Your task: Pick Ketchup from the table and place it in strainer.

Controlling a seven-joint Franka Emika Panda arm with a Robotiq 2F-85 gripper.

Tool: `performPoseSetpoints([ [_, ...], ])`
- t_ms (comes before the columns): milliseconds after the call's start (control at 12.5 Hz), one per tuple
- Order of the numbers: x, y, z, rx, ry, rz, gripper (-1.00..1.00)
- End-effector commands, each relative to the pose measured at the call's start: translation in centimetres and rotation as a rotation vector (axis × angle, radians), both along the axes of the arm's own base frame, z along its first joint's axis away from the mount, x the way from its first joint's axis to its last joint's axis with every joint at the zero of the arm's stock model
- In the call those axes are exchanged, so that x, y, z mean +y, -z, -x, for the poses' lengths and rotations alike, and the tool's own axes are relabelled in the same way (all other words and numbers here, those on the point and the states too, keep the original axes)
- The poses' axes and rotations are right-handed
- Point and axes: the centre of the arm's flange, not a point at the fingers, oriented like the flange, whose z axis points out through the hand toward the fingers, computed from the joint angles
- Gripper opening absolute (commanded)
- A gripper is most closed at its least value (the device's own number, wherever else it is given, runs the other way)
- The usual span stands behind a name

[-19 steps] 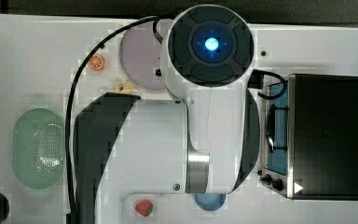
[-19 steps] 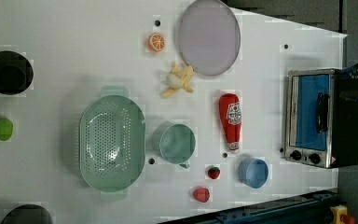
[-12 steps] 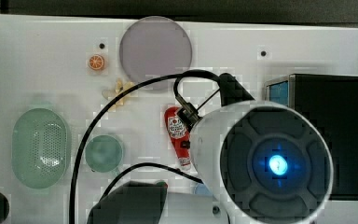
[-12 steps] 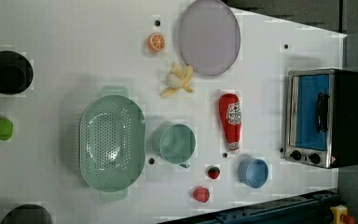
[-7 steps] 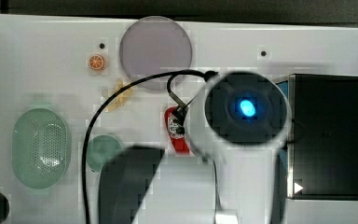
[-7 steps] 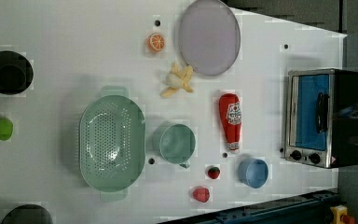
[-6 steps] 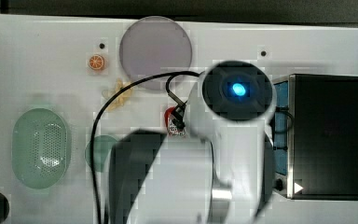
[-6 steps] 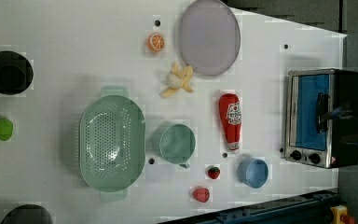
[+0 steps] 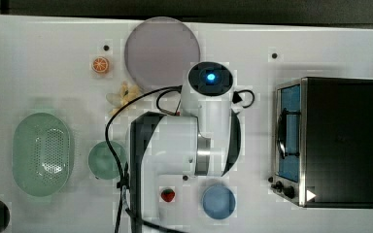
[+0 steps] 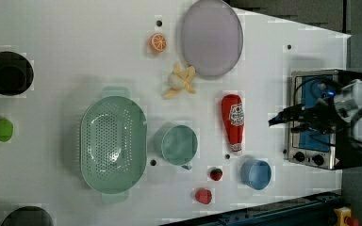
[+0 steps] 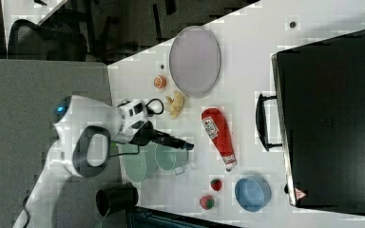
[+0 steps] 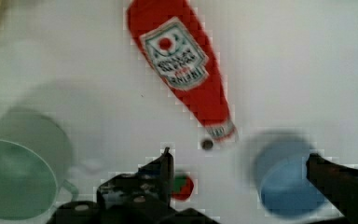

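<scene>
From the left view, strainer (image 10: 113, 143) sits at 9 o'clock, Ketchup (image 10: 233, 122) lying flat mid-table, my gripper (image 12: 237, 163) wide open above it, probably off-centre. I'd line the fingers across the fat labelled body before dropping.

Light is bright & even across the white surface (image 10: 75, 37), w/ only soft, pale shadows beside the strainer (image 10: 113, 144) and the green cup (image 10: 176, 144). All views are blocky, w/ compression squares around object edges. The top view has a blue LED glow on the arm (image 9: 210, 76). The right view's background is dim. The wrist view is soft: the Ketchup (image 12: 184, 70) label text is smeared, and the pincer (image 12: 242, 170) fingers and blue cup (image 12: 291, 179) are blurred. The oven (image 10: 318, 117) window glints blue.
</scene>
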Motion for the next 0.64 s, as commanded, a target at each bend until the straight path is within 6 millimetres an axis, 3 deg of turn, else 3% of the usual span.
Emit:
performPoseSetpoints([
  [80, 1.0, 0.4, -0.2, -0.095, -0.276, -0.071, 1.0],
  [640, 2.0, 10.3, 1.5, -0.165, -0.327, -0.08, 1.0],
])
